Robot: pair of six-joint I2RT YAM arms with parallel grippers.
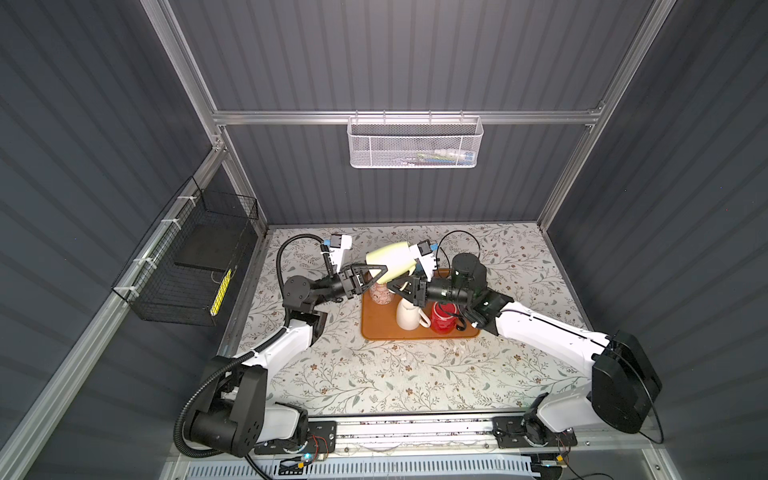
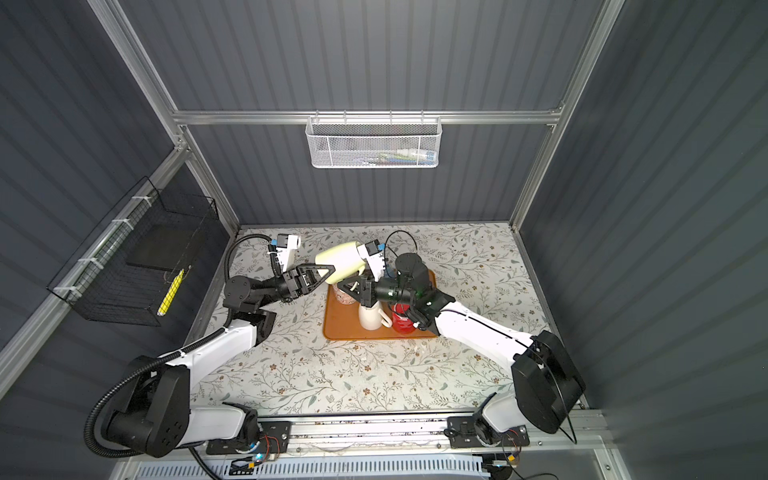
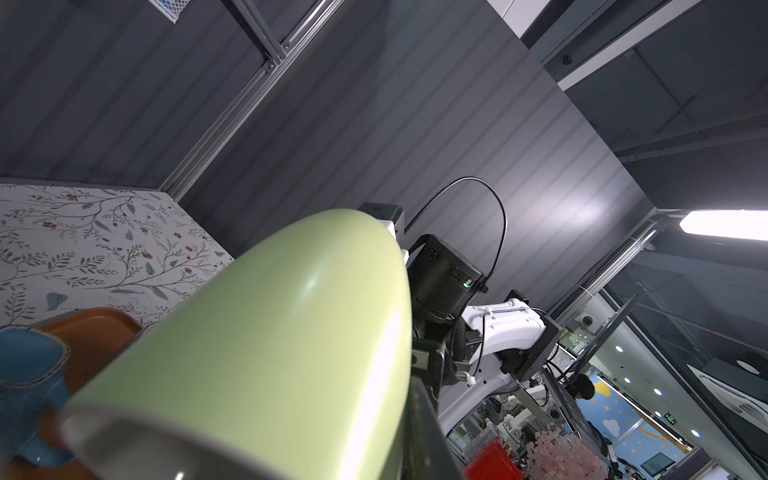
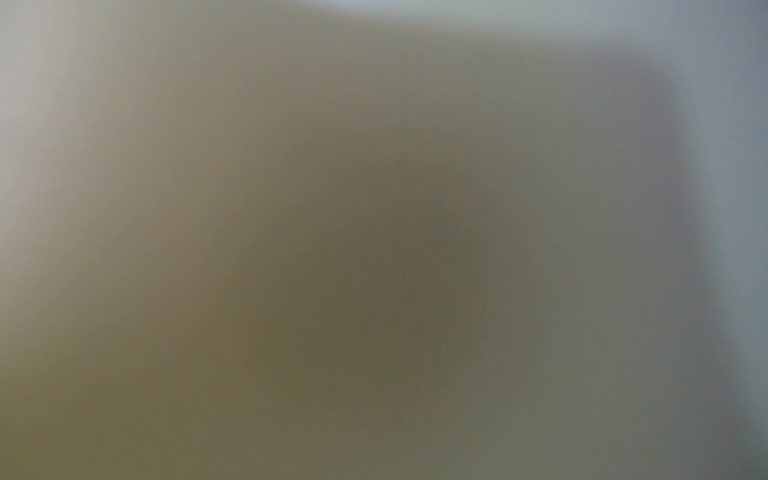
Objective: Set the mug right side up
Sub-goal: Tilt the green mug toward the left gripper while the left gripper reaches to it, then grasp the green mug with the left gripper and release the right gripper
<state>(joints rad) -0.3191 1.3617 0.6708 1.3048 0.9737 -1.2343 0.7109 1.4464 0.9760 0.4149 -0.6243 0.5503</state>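
Note:
A pale green mug (image 1: 395, 257) (image 2: 343, 259) hangs on its side above the orange tray (image 1: 374, 328), between both arms. Its mouth faces my left gripper (image 1: 376, 272) (image 2: 326, 272), which is shut on the rim wall. In the left wrist view the mug (image 3: 270, 332) fills the middle, and one dark finger (image 3: 426, 440) presses on its outer side. My right gripper (image 1: 395, 286) (image 2: 345, 286) is shut under the mug at its handle side. The mug (image 4: 374, 249) blurs out the whole right wrist view.
On the tray (image 2: 336, 328) stand a white mug (image 1: 409, 316), a red mug (image 1: 442, 318) and a pink patterned cup (image 1: 380, 293) under the grippers. A blue mug (image 3: 29, 365) shows in the left wrist view. A black wire basket (image 1: 187, 270) hangs on the left wall.

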